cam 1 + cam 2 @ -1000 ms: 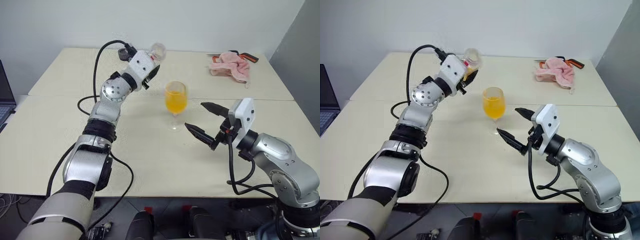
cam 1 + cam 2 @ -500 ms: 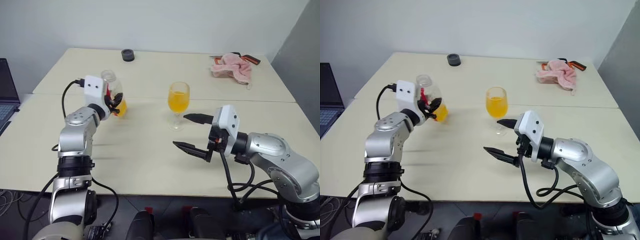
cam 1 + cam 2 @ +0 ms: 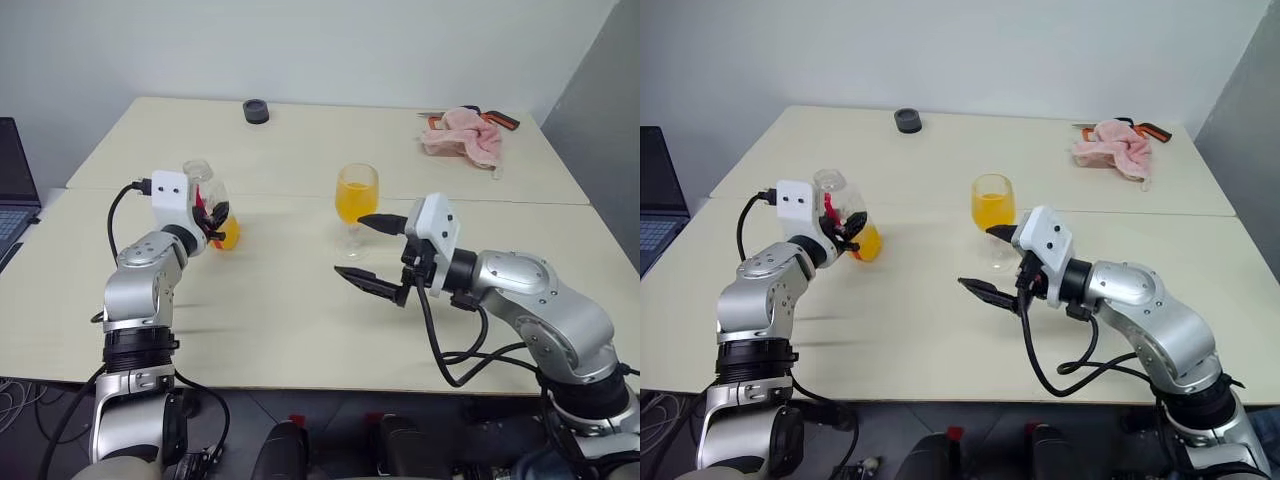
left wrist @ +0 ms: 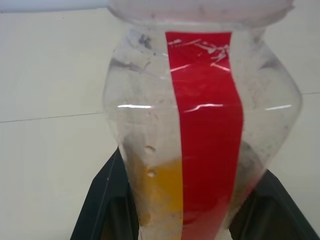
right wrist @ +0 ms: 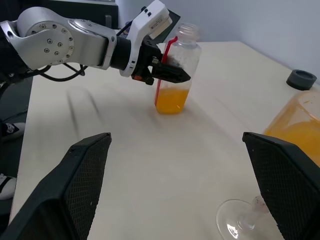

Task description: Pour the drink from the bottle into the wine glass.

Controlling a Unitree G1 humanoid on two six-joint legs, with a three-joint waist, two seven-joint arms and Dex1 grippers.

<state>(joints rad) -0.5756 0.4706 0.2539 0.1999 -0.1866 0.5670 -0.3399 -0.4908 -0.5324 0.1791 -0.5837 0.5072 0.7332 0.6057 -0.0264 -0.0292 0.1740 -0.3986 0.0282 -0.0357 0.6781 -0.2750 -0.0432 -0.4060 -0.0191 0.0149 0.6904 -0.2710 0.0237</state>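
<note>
The bottle (image 3: pixel 208 200) is clear plastic with a red stripe and no cap. It stands roughly upright at the table's left, with a little orange drink (image 3: pixel 229 237) in its bottom. My left gripper (image 3: pixel 216 214) is shut on its body; the black fingers (image 4: pixel 102 205) flank it in the left wrist view. The wine glass (image 3: pixel 357 193) stands mid-table, its bowl mostly full of the drink. My right gripper (image 3: pixel 349 246) is open just in front of the glass's stem and foot (image 5: pixel 242 220), touching nothing.
A small dark round object (image 3: pixel 256 110) sits at the table's far edge. At the back right, a pink cloth (image 3: pixel 460 135) lies on a red-handled tool. A laptop (image 3: pixel 12 175) shows at the left border. A seam crosses the table behind the glass.
My left arm swung the bottle away from above the glass, left and down, turning it upright. My right gripper, still open, edged left toward the glass's stem.
</note>
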